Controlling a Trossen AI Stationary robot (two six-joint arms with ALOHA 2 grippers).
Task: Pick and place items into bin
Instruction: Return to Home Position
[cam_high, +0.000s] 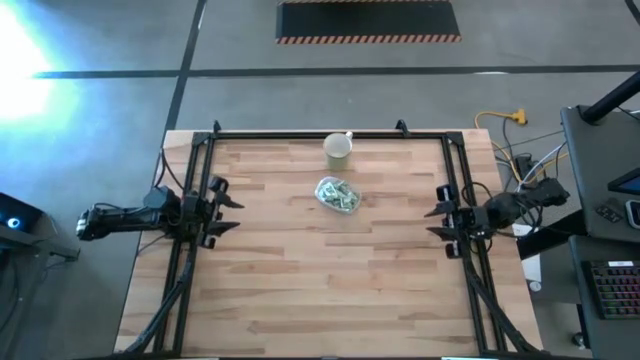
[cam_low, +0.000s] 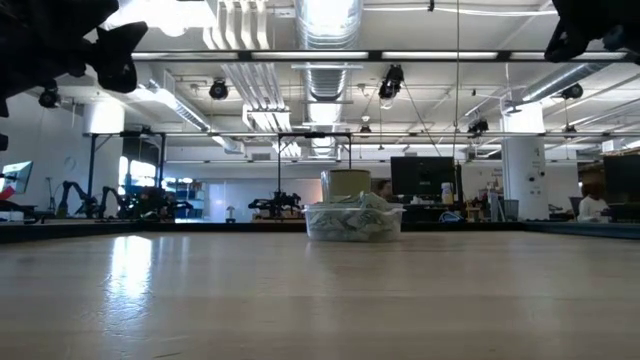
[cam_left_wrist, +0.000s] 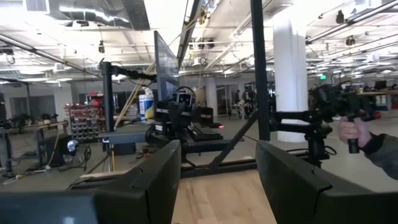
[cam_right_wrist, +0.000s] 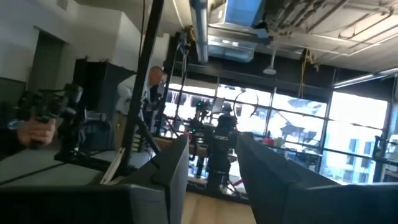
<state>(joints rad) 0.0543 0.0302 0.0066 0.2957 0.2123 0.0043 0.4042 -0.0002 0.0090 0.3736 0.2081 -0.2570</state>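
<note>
Homing — small clear plastic bin (cam_high: 322, 187) holds the crinkly green-white packets (cam_high: 341, 197).
Left fingers (cam_high: 226, 204) and right fingers (cam_high: 438, 212) spread empty at the pale wooden counter's (cam_high: 300, 290) sides — next, likely just settle.

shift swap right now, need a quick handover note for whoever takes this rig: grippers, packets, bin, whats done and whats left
Left gripper: open, empty, at the table's left edge.
Right gripper: open, empty, at the right edge.
Small clear plastic bin: near mid-table, holding the pale-green-and-white crinkly packets; pale cream handled cup stands beyond it.
Done: no loose packets show on the wooden table.
Left: seemingly nothing to pick; arms look parked.
</note>
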